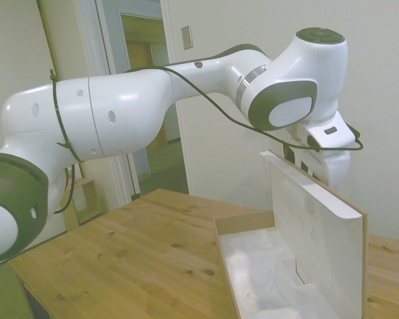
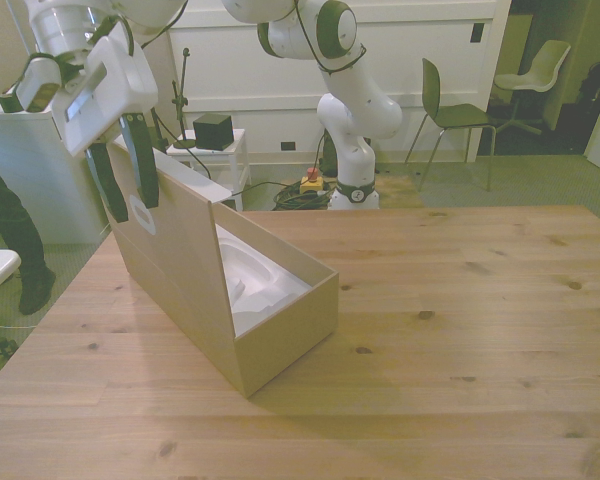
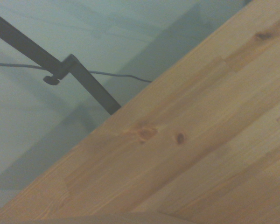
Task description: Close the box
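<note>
A: Noted box (image 2: 270, 320) on worktop (image 2: 460, 300), toward the front view's left. Lid (image 2: 175, 260) raised near upright, hinged along the long side nearest the front view's left. White foam insert (image 2: 252, 278) exposed inside.

B: Confirmed in side view: lid's white inner face (image 1: 319, 246) turned toward the open tray. Lid not yet down; task judged early, perhaps mid-push.

A: Pincer (image 2: 125, 165) placed at lid's upper edge, on the outer brown face. 2 dark fingers (image 2: 143, 160) seen parted, hanging down over the cardboard. Released, gripping nothing.

B: Contact with lid? Looked touching or just beside; not settled from these views.

A: Wrist view useless for that: only worktop boards (image 3: 200, 140) and a dark bar past the edge.

B: Risks logged. 1: push placed high on a light box, so whole box likely to slide or tip across the worktop instead of the lid folding. 2: fingers slipping over the top edge, losing the lid. 3: lid dropping skewed, catching on the side wall or the foam and staying ajar.

A: Also noted a person's leg (image 2: 10, 230) at the front view's left edge, near the arm's sweep.
</note>
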Tool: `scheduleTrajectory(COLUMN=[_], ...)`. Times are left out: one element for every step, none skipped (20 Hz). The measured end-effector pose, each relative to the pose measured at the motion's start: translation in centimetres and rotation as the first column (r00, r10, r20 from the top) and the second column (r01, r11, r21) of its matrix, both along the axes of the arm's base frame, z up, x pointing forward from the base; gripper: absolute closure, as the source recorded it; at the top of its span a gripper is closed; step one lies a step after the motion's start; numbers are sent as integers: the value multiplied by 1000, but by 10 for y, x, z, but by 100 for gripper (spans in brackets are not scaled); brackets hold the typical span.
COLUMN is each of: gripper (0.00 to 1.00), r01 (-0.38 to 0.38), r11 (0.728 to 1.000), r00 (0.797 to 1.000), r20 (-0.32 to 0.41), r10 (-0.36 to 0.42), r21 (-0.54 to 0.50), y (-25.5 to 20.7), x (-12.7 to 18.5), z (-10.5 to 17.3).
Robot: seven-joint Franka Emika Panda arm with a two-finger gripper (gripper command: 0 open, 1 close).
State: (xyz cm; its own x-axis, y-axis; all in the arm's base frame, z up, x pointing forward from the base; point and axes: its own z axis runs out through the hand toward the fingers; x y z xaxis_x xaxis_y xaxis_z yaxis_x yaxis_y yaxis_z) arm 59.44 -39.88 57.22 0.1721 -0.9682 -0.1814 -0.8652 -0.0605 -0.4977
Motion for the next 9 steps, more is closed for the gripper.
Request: scheduleTrajectory(gripper=[0, 0, 0, 0, 0, 0, 0, 0, 0], r01=[-3, -9, -21, -39, -64, -89, -109, -124, -133], r11=[1000, 1000, 999, 998, 997, 995, 993, 992, 991], r00=[1000, 1000, 1000, 999, 998, 996, 994, 992, 991], r20=[-1, 0, 1, 2, 0, -1, 1, 7, 13], r10=[3, 9, 21, 39, 64, 89, 109, 124, 132], r21=[14, 28, 41, 51, 53, 52, 47, 40, 32], y=[5, 16, 30, 48, 71, 95, 119, 143, 167], x=[-1, 1, 5, 9, 14, 19, 23, 26, 28], z=[-7, -12, -16, -19, -21, -23, -26, -27, -29])
